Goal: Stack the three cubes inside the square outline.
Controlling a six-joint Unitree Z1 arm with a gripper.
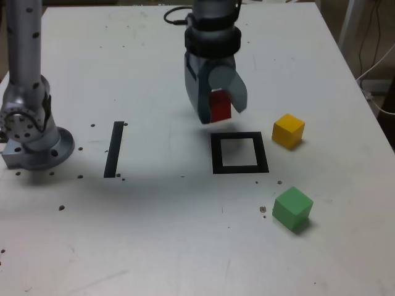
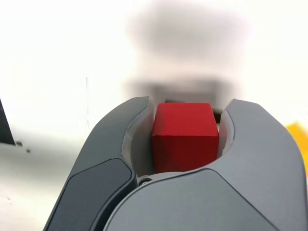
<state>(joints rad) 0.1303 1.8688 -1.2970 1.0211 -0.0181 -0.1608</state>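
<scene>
From my wrist view I see my tool (image 2: 185, 144) clamped on the small matte red cube (image 2: 185, 137), its two grey jaws pressed against opposite faces of the block. Behind it that view gives only a washed-out white surface (image 2: 48, 57), a blurred grey shadow, a dark sliver at one edge and a smear of yellow at the other.

The exterior view shows what the wrist view cannot: my tool (image 1: 217, 110) hangs above the white surface (image 1: 185, 246) with the red cube (image 1: 220, 106) lifted clear of it, just behind the far edge of the black tape square outline with its white centre (image 1: 239, 153).

I count three cubes in the exterior view. The red one is in my grip. The small matte yellow cube (image 1: 288, 131) sits on the surface just beside the outline at the exterior view's right, apart from the tape. The small matte green cube (image 1: 292, 208) sits nearer the camera, also at the exterior view's right of the outline. There is one square outline, and none of the cubes lies inside it.

One straight black tape strip (image 1: 115, 149) lies well apart at the exterior view's left, near my arm's grey round base (image 1: 34, 145).
</scene>
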